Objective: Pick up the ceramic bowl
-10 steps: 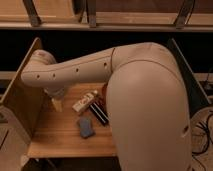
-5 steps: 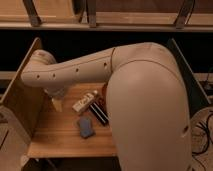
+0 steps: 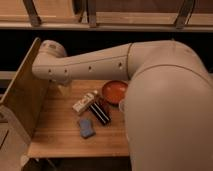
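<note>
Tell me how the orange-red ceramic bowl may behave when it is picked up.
The ceramic bowl looks glossy, so it may slip in a grasp. It seems rigid and probably breakable if dropped. Shallow and wide, it likely will not tip. The gripper hangs below the wrist, away from the bowl.

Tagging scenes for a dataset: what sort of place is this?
Probably a lab or workshop: wooden table with side panel, shelving behind, ceramic bowl on it; pincer hangs near the panel.

ceramic bowl (image 3: pixel 114 92) back R on table (image 3: pixel 55 136), box (image 3: pixel 85 102) front-L of it, gripper (image 3: pixel 61 87) over table L
</note>
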